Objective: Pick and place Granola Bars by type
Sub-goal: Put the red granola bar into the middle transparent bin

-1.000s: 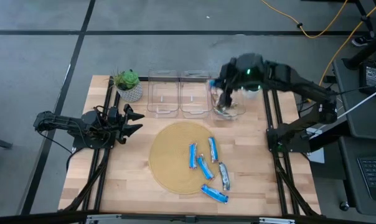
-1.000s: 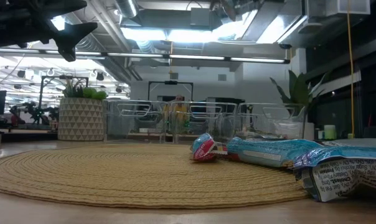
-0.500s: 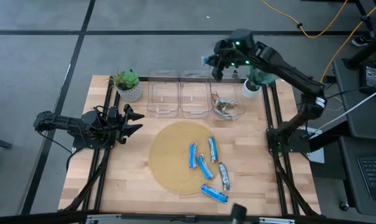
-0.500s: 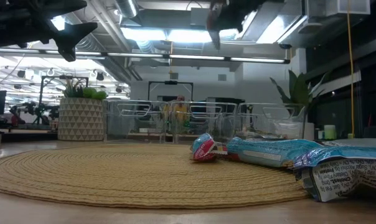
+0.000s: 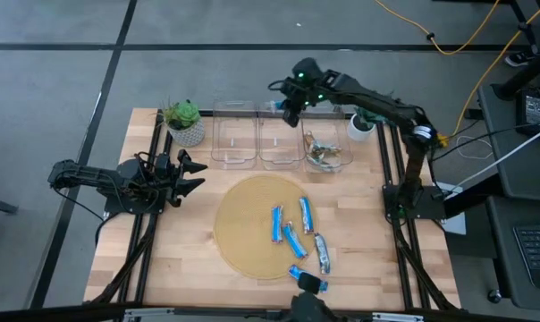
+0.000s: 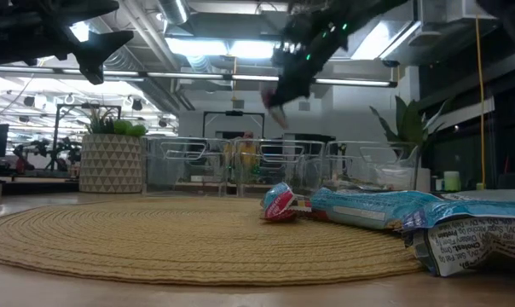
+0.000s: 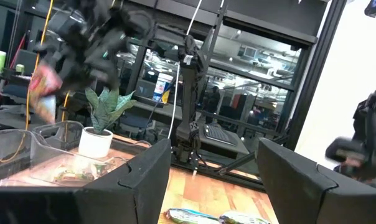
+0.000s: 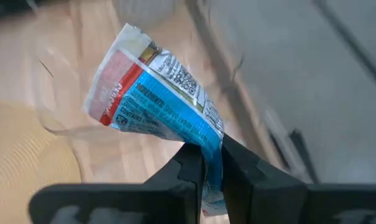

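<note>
We count five bars (image 5: 298,234) on the table; our right gripper (image 8: 211,163) pinches a sixth, blue bar (image 8: 155,90); left gripper (image 5: 188,173) gapes

A grey floor (image 5: 64,80) crossed by dark seams surrounds the wooden table (image 5: 189,259), with a yellow cable (image 5: 467,36) lying on it. In the low view, bright ceiling lights (image 6: 215,47) and exposed ducts (image 6: 155,26) hang over a large open workshop.

The right arm reached far across, up high over the back of the table; its right gripper (image 8: 211,163) was pinched tight on a blue granola bar (image 8: 160,93). The left arm waited raised at the left side; its left gripper (image 5: 191,173) had its fingers spread apart.
</note>
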